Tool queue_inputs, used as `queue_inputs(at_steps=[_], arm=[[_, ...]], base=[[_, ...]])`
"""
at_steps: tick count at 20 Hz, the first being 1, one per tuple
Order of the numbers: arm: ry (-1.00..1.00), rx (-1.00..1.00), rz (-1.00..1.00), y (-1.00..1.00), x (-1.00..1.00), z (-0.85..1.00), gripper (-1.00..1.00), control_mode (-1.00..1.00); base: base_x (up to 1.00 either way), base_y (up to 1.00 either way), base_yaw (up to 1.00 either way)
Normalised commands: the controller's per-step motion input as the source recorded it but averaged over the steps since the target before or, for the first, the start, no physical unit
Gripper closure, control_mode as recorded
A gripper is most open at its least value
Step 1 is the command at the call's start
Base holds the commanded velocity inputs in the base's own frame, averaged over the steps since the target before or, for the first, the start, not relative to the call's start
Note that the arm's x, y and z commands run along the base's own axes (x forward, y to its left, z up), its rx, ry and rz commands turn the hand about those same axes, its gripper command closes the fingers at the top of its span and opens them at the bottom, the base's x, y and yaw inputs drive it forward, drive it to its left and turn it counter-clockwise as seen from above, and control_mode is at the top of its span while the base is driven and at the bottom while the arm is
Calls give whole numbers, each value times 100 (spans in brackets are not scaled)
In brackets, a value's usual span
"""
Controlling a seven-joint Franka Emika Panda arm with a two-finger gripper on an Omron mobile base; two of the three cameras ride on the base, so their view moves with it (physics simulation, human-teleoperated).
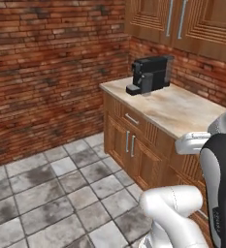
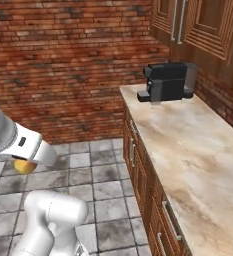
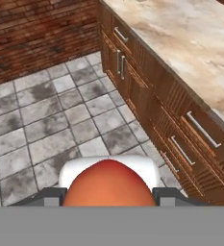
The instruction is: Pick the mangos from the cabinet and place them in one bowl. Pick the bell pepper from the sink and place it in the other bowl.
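Note:
One mango (image 3: 108,185), orange with a reddish top, sits between my gripper's (image 3: 109,196) two dark fingertips at the bottom of the hand view; the gripper is shut on it. The same mango (image 2: 23,165) peeks out yellow-orange under the white hand at the left of the right base view, held over the tiled floor beside the counter. The bowls, the sink and the bell pepper are out of view.
A marble-topped counter (image 2: 188,150) with wooden drawers and doors (image 3: 180,139) runs along the right. A black coffee machine (image 1: 151,75) stands at its far end below shut wooden wall cabinet doors (image 1: 182,22). Grey floor tiles (image 3: 41,120) and a brick wall (image 1: 46,72) lie left.

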Motion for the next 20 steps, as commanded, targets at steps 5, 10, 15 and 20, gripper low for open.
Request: queue_inputs(at_steps=[5,10,15,20], arm=[[0,0,0,0,0,0,100,100],[0,0,0,0,0,0,100,100],[0,0,0,0,0,0,100,100],[0,0,0,0,0,0,100,100]], base=[[0,48,40],[-1,53,28],[0,56,38],[0,47,36]])
